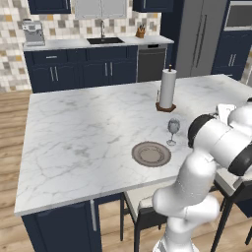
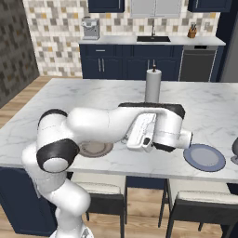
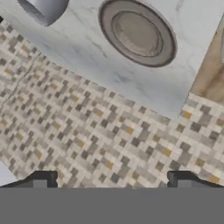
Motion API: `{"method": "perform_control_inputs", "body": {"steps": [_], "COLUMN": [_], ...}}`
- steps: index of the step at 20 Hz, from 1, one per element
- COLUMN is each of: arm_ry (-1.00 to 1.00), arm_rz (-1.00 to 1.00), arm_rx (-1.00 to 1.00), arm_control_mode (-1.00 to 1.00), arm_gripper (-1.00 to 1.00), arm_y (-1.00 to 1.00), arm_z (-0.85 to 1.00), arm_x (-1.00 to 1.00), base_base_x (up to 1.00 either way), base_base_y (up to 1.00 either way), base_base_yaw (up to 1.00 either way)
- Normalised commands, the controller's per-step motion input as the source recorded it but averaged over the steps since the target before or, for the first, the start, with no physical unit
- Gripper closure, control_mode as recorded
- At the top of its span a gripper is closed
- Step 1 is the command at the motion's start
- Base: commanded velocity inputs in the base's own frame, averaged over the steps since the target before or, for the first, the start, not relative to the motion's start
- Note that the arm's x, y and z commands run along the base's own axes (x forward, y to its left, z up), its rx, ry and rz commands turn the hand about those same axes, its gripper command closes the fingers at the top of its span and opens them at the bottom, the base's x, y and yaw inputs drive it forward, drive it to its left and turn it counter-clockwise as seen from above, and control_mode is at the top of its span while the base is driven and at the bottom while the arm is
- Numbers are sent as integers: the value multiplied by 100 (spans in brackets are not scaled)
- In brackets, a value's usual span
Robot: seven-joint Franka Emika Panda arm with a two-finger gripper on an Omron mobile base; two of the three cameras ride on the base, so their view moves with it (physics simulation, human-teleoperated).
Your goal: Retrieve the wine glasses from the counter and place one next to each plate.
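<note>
One wine glass [image 1: 173, 130] stands upright on the island, just right of and behind the brownish plate [image 1: 151, 153]. The arm partly hides this plate [image 2: 95, 148] in the right base view. A bluish plate [image 2: 204, 157] lies near the island's front edge, and another wine glass [image 2: 234, 151], cut off by the frame edge, stands to its right. My hand [image 2: 140, 131] hovers above the island front between the two plates. My gripper [image 3: 112, 181] is open with nothing between its fingers. The hand view is rolled over and takes in the brownish plate [image 3: 138, 33]. The counter is in view.
A paper towel roll [image 1: 167, 88] on a wooden stand rises behind the glass. Dark stools [image 2: 100, 197] are tucked under the island's front edge. Along the back wall runs a worktop with a sink [image 1: 104, 40] and a coffee machine [image 1: 33, 32].
</note>
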Motion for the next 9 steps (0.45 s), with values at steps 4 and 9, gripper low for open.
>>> {"method": "perform_control_inputs", "body": {"steps": [4, 9], "arm_ry": [-23, -30], "arm_rz": [0, 0], "arm_rx": [-6, -9], "arm_control_mode": [-100, -100], "arm_gripper": [-100, -100], "arm_y": [56, 67], "arm_z": [79, 68], "arm_x": [-79, -96], "base_base_x": [0, 0], "base_base_y": [0, 0], "base_base_yaw": [0, 0]}}
